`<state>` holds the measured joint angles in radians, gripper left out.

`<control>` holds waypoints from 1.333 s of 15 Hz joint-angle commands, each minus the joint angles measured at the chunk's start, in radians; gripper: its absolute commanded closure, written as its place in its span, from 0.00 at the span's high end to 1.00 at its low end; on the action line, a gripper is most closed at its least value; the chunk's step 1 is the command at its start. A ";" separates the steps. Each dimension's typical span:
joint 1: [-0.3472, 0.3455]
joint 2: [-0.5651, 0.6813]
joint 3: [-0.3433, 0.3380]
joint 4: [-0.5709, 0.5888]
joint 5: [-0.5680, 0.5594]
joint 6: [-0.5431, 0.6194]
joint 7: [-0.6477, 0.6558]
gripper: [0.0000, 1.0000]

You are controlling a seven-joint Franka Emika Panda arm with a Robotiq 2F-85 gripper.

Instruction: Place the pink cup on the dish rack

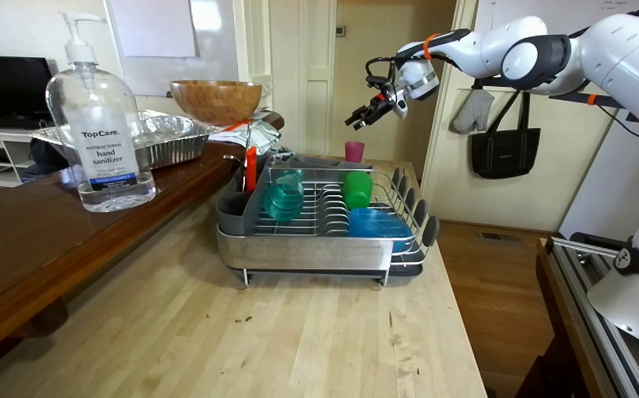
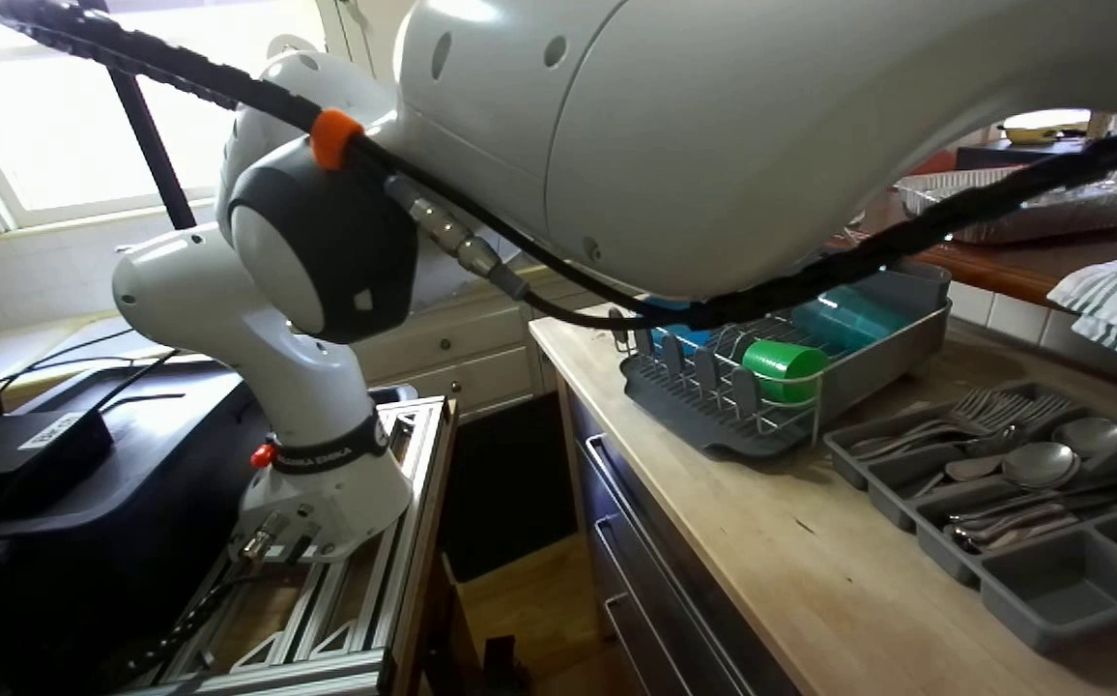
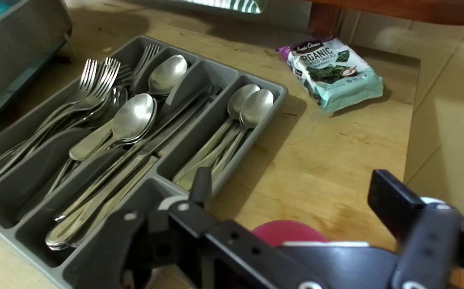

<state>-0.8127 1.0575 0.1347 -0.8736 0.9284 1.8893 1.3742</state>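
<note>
Your desk is pale wood. Your pincer hangs wide apart over the pink cup; line up the gap, then go down slowly.

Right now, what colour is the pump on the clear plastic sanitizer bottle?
The pump is white, shown best in an exterior view.

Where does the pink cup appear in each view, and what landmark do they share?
In an exterior view: pink cup beyond the dish rack, just right of centre.
In an exterior view: not visible; dish rack at right.
Wrist view: pink cup low, right of centre, partly hidden.
Shared landmark: dish rack, top left in the wrist view.
</note>
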 commanded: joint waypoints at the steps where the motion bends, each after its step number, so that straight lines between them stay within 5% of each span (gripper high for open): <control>1: 0.000 0.000 0.000 0.000 0.000 0.000 0.000 1.00; 20: -0.026 -0.040 -0.056 -0.204 0.010 0.173 0.040 1.00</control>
<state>-0.8341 1.0506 0.0880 -1.0108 0.9365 2.0526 1.4020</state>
